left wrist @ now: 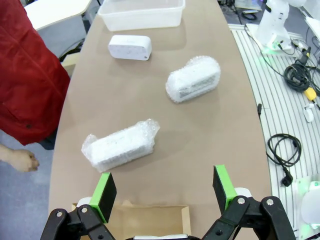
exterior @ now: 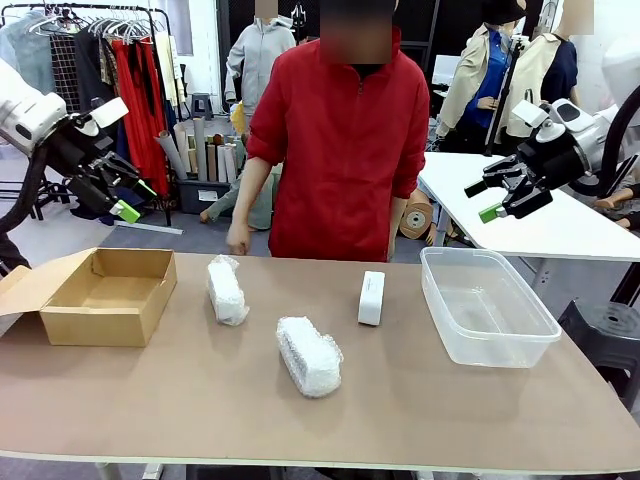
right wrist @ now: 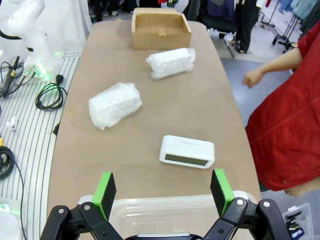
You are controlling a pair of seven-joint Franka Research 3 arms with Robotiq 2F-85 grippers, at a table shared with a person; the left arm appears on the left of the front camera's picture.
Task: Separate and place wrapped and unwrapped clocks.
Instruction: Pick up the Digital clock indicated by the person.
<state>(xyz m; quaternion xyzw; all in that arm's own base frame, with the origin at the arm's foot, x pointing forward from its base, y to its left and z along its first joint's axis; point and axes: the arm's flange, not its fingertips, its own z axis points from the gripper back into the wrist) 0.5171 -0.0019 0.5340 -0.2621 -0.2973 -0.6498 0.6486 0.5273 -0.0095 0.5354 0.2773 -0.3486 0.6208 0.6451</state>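
Observation:
Two bubble-wrapped clocks lie on the brown table: one [exterior: 227, 290] [left wrist: 120, 145] [right wrist: 171, 62] left of centre, the other [exterior: 309, 355] [left wrist: 194, 79] [right wrist: 115, 105] nearer the front edge. A bare white clock [exterior: 371, 297] [left wrist: 130, 47] [right wrist: 187, 151] stands right of centre, close to the clear bin. My left gripper [exterior: 118, 195] [left wrist: 165, 192] hangs open in the air above the cardboard box, holding nothing. High over the plastic bin, my right gripper [exterior: 500, 195] [right wrist: 162, 192] is open too and empty. Neither touches a clock.
An open cardboard box [exterior: 100, 295] [right wrist: 160, 29] sits at the table's left end. A clear plastic bin [exterior: 487, 305] [left wrist: 141, 12] sits at the right end. A person in a red jacket [exterior: 340, 150] stands at the far edge, one hand [exterior: 238, 238] by the table.

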